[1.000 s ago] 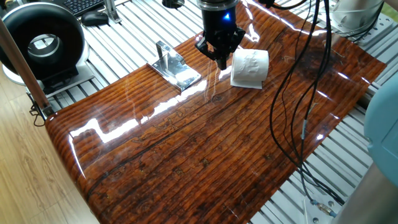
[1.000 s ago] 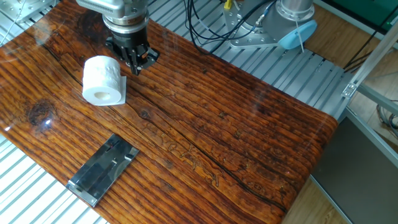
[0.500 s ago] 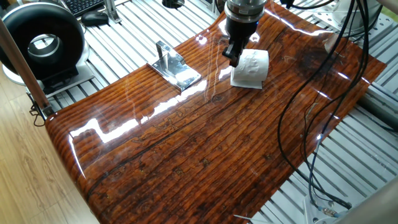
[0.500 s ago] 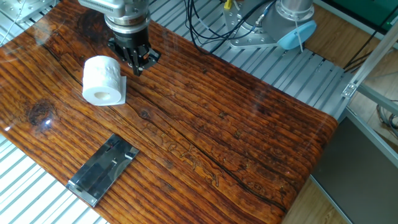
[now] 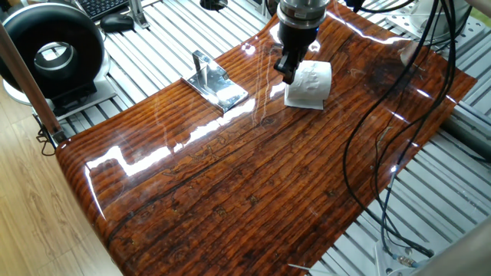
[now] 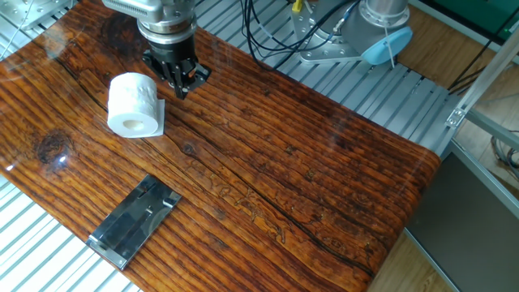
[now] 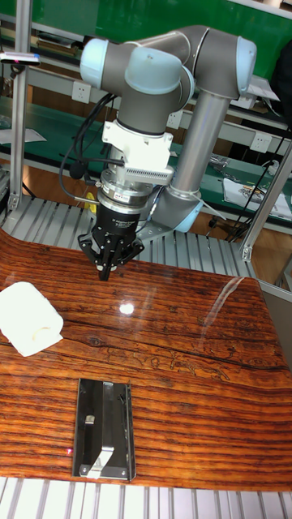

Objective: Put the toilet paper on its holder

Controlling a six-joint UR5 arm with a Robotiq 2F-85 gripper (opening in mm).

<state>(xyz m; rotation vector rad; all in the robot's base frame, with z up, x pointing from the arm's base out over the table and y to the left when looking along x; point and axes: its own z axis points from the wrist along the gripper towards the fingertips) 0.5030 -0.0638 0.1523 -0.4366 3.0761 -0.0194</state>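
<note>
Lying on its side, the toilet paper (image 6: 134, 104) sits just beside the empty, narrowed jaws.

Showing a grey arm (image 7: 203, 89) with pale blue joint caps, wearing a white ribbed collar above a black wrist section, ending in a black gripper (image 7: 105, 272) with short fingers; trailing black cables (image 7: 81, 154) alongside.
</note>
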